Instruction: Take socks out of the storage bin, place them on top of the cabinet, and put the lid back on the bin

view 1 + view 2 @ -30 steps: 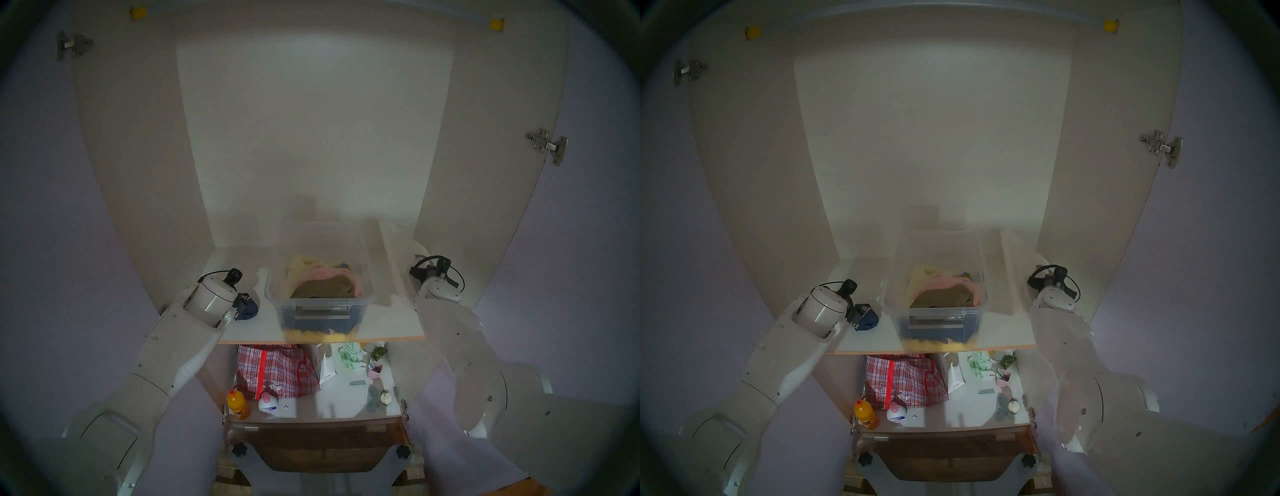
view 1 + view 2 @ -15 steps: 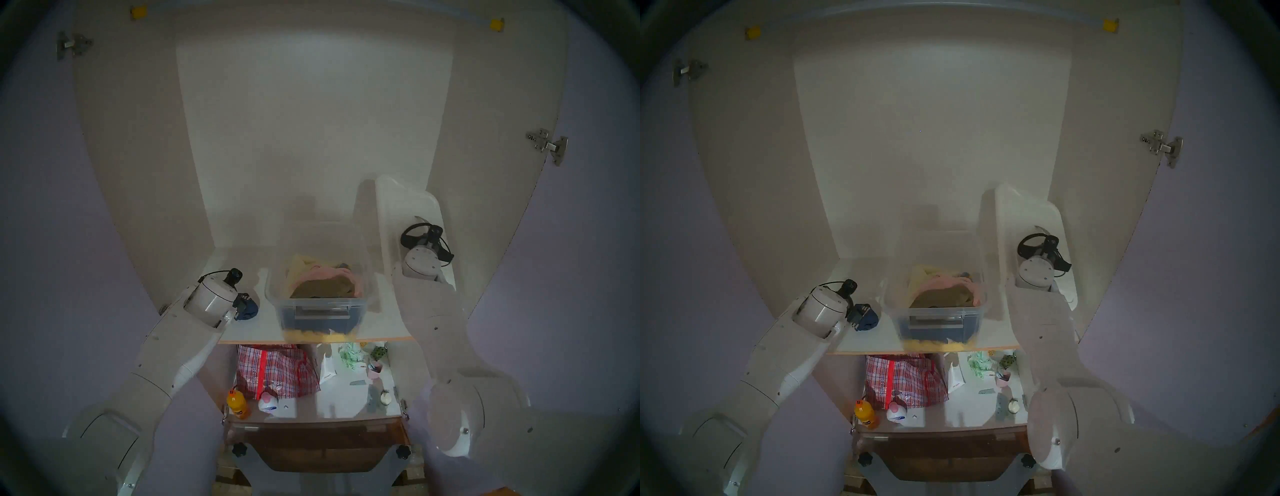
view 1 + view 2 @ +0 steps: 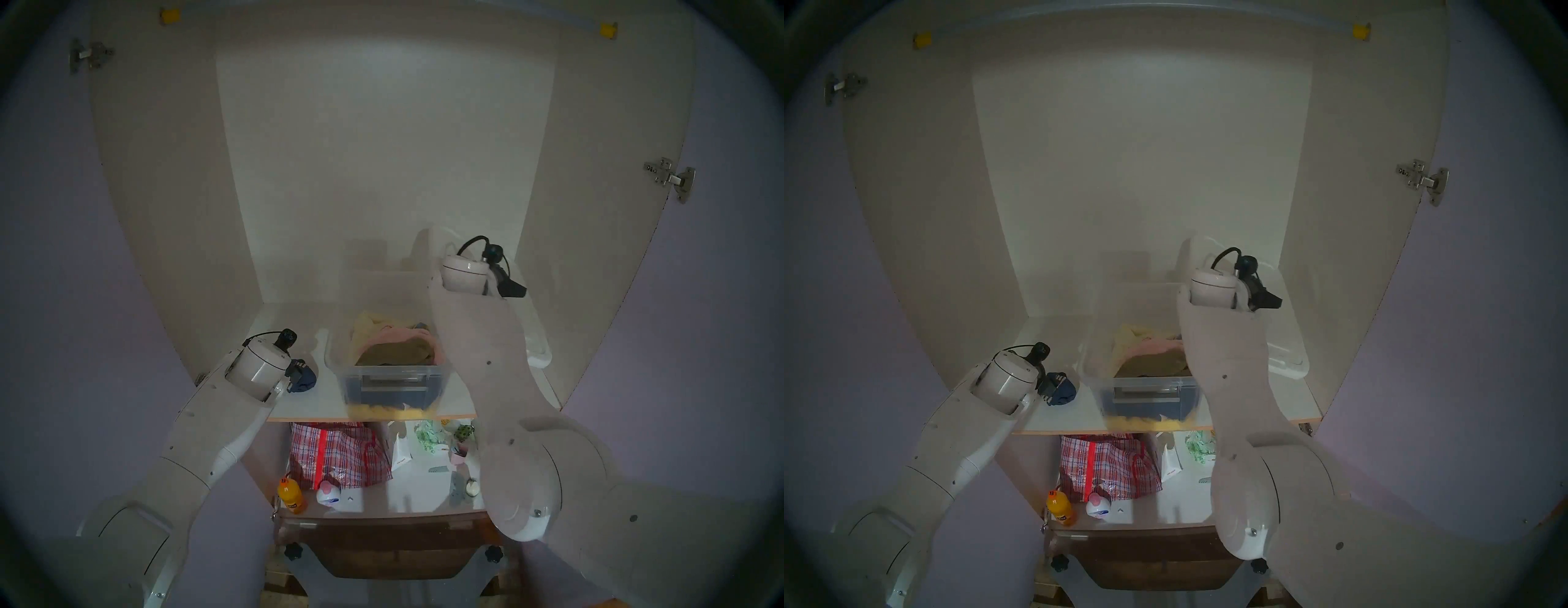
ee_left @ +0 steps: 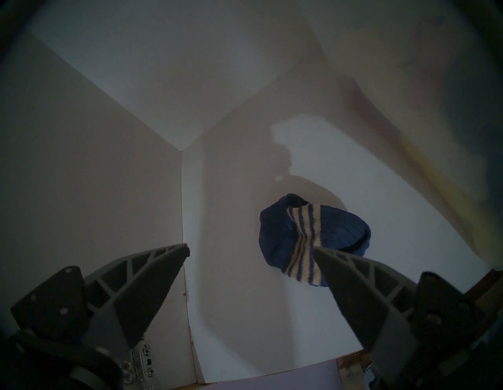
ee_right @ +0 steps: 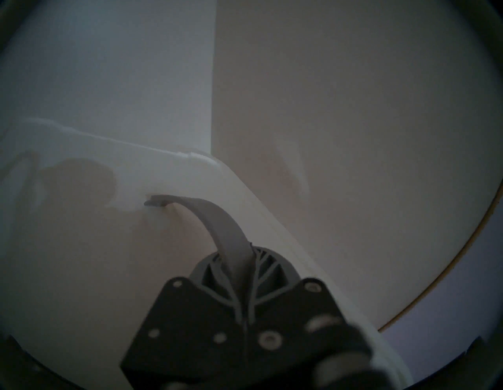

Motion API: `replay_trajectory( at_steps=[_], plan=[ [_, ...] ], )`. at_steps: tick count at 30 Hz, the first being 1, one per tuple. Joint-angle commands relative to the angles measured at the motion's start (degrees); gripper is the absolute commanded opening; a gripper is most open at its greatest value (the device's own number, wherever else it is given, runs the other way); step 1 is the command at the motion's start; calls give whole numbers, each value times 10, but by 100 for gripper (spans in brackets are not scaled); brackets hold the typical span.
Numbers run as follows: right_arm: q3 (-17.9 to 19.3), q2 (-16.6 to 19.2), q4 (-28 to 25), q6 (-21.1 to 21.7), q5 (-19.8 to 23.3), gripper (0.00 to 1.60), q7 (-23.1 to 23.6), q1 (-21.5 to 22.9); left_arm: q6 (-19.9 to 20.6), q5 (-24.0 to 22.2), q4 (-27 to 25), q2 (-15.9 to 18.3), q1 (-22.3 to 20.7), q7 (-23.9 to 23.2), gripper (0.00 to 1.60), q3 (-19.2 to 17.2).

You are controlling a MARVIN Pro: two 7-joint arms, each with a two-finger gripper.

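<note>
The navy socks [image 3: 306, 378] [image 4: 307, 234], a ball with pale stripes, lie on the cabinet's white shelf [image 3: 322, 401] left of the storage bin [image 3: 394, 380]. My left gripper [image 4: 250, 248] hangs open just over them, its right fingertip beside the striped cuff. The clear bin stands open, with olive and pink clothes inside. My right gripper [image 5: 239, 261] [image 3: 507, 286] is shut on the grey strap handle [image 5: 215, 218] of the white lid [image 3: 532, 335] [image 5: 81, 245]. The lid hangs tilted above the shelf, at the bin's right rear corner.
The cabinet's side walls stand close on both sides, with a metal hinge [image 3: 670, 178] on the right door. On the lower shelf lie a red checked bag [image 3: 339, 454], an orange bottle [image 3: 292, 501], a white-pink bottle [image 3: 329, 494] and small clutter.
My right arm has raised the lid off the shelf right of the bin and swung it up and left towards the bin. The left arm and the socks have stayed put.
</note>
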Motion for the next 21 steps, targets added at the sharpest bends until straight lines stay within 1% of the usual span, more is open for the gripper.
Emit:
replay_trajectory(
  at_steps=[1, 3, 4, 5, 7, 8, 11, 14, 16, 19, 21],
  plan=[
    [-16, -23, 12, -13, -9, 0, -11, 26, -5, -1, -14, 2, -14, -2, 160, -5],
    [-28, -34, 20, -31, -18, 0, -12, 24, -5, -1, -14, 2, -14, -3, 160, -5],
    [-33, -40, 32, -29, -19, 0, -14, 26, -5, -1, -14, 2, -14, -3, 160, -5],
    [-35, -46, 47, -38, -21, 0, -27, 30, -5, -1, -14, 2, -14, -3, 160, -5],
    [-39, -55, 72, -56, -20, 0, -37, 35, -5, -1, -14, 3, -14, -3, 160, -5],
    [-39, -63, 97, -76, -24, 0, -55, 41, -5, -1, -14, 2, -14, -3, 160, -5],
    [-31, -76, 169, -101, -19, 0, -76, 69, -5, -1, -14, 2, -14, -3, 160, -5],
    [-26, -83, 234, -124, -9, 0, -70, 101, -5, -1, -14, 2, -14, -3, 160, -5],
    [-16, -88, 272, -128, 2, 0, -71, 124, -5, -1, -14, 2, -14, -2, 160, -5],
    [-15, -91, 306, -152, 1, 0, -72, 143, -5, -1, -13, 2, -15, -2, 160, -5],
    [-10, -91, 333, -152, 8, 0, -73, 160, -5, -1, -13, 2, -15, -2, 160, -5]
  ],
)
